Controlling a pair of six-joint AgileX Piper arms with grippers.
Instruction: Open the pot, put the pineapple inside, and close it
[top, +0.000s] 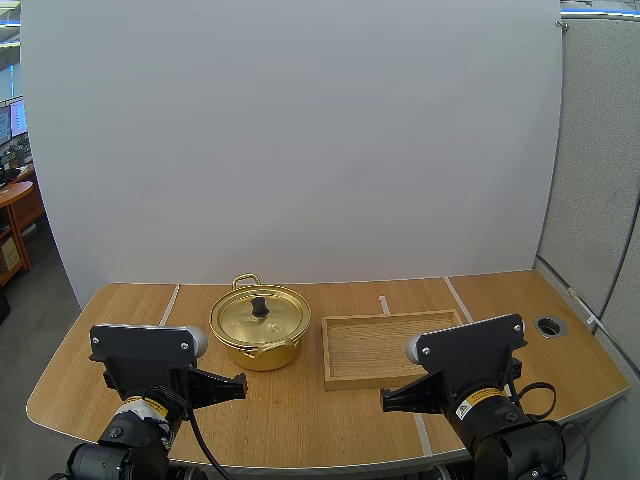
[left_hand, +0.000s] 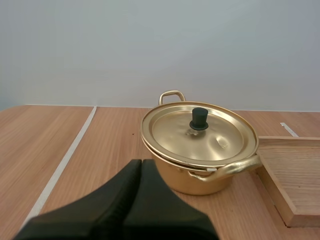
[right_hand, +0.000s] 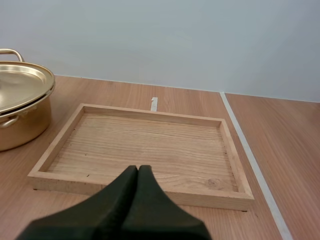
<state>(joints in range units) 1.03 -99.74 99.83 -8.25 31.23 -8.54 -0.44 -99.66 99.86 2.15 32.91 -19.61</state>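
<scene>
My left gripper (left_hand: 141, 163) and right gripper (right_hand: 137, 169) are both closed on nothing; the gold pot (top: 262, 354) stands lidded just beside the bare wooden tray (top: 392, 350); I judge the small black lid knob (top: 259, 306) could slip from a pinch and drag the pot; with the tray bare, I'd have nothing to load.
</scene>
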